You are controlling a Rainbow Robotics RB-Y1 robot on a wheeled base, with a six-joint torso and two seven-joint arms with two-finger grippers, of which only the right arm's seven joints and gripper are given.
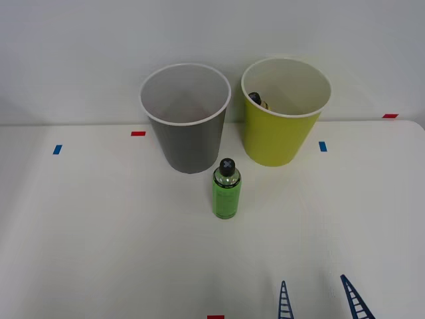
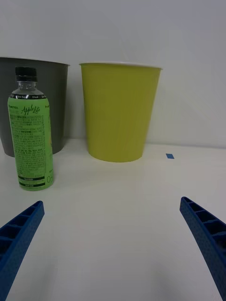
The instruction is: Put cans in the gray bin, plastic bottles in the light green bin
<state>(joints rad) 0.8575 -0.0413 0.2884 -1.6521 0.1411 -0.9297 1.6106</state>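
Green-labelled bottle point(image 1: 226, 191) is standing upright mid-worktop, long axis vertical, just in front of the gray bin point(image 1: 186, 119) and near the light green bin point(image 1: 284, 113), both sitting toward the far edge. Right hand point(image 1: 319, 299) is waiting at the near edge, fingers spread wide and holding nothing; the bottle is standing ahead and to its left. Label is reading "Apple Lite" (a black-capped bottle point(image 1: 257, 100) is already showing inside the light green bin).

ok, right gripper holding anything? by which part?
Nothing. The right gripper is open with bare table between its fingers; the green-labelled clear plastic bottle stands free ahead.
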